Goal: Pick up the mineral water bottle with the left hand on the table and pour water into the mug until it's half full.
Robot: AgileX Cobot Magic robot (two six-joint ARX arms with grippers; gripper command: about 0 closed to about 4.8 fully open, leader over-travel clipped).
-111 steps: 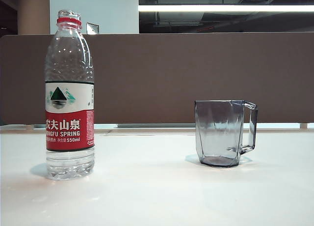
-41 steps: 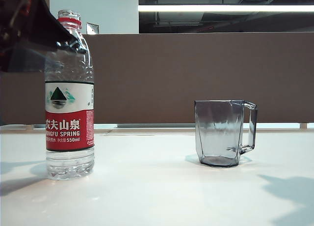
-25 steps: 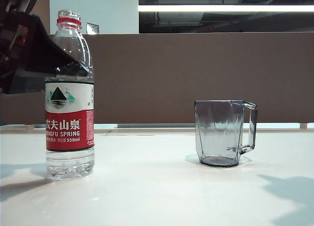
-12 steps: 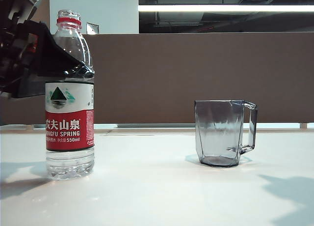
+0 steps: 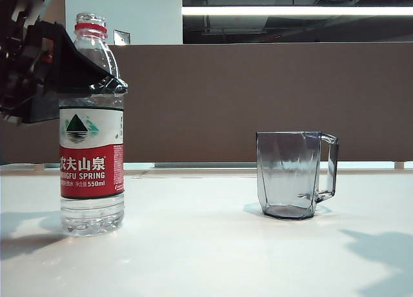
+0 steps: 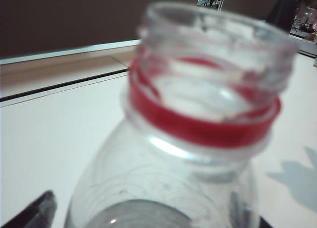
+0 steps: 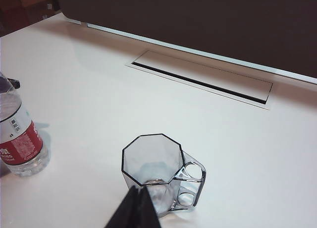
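Observation:
The mineral water bottle (image 5: 91, 156) stands upright and uncapped at the left of the white table (image 5: 206, 258). My left gripper (image 5: 90, 84) is open at the bottle's shoulder, one black finger crossing in front of it just above the label. In the left wrist view the red-ringed neck (image 6: 208, 114) fills the picture, with fingertips (image 6: 38, 213) on either side; I cannot tell whether they touch. The smoky-grey mug (image 5: 290, 174) stands empty to the right, handle pointing right. My right gripper (image 7: 138, 204) is shut and empty, hovering close to the mug (image 7: 151, 161).
A brown partition (image 5: 258, 97) runs along the table's far edge. A long cable slot (image 7: 198, 79) lies in the tabletop behind the mug. The right arm's shadow falls on the table at the far right.
My left gripper has come rightward, from out of view at the left to around the bottle's shoulder. Bottle and mug have not moved.

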